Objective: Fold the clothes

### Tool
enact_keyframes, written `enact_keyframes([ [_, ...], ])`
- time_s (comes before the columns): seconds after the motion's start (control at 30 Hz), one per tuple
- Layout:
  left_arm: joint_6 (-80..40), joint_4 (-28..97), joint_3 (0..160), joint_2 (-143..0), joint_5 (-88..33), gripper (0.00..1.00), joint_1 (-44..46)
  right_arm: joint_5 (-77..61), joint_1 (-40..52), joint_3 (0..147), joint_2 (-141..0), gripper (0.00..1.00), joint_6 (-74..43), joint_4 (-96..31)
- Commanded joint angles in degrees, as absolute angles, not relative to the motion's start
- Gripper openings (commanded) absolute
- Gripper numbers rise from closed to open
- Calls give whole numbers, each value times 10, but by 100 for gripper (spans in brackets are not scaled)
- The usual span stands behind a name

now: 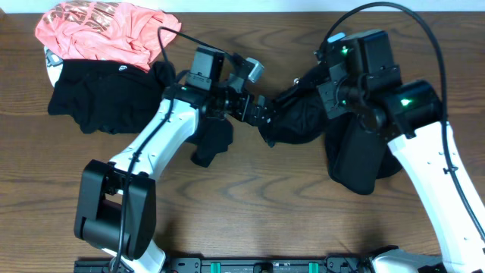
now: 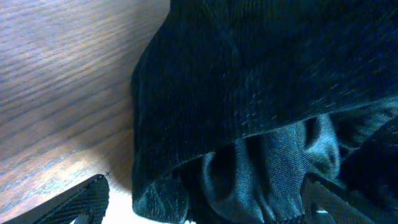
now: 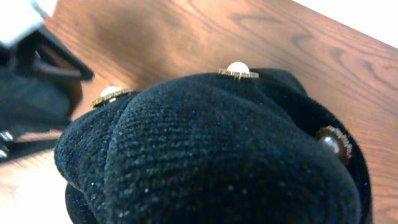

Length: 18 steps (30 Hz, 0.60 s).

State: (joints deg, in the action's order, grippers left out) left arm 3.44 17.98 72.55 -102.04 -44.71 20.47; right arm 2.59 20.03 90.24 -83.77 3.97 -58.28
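Two tools at the black knit point(image 1: 303, 125): left tool point(image 1: 263, 115) wide around its hem point(image 2: 186, 165), right tool point(image 1: 299, 87) buried, can't tell; I'd pinch hem first.

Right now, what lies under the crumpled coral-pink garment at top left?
A black fabric garment pokes out below the coral-pink garment, plus a white scrap at its left. Anything further underneath is covered.

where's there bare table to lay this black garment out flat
Widest bare wood is front centre, between the base of the left arm and the right arm, below the black buttoned garment. A smaller strip runs along the far edge between the coral shirt and the right arm. Far left is crowded by the clothes pile.
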Motion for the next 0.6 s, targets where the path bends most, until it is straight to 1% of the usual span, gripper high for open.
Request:
enact_keyframes([
  [0.0,46,181,721,-1030,-413,98,213,-33,182,950,-812,1,35,-572],
  [0.27,46,178,721,-1033,-361,98,220,-87,173,995,-808,1,49,-582],
  [0.43,44,175,721,-1051,-362,98,223,-123,173,1034,-808,1,54,-601],
  [0.57,41,173,721,-1071,-362,99,224,-125,172,1060,-806,1,61,-616],
])
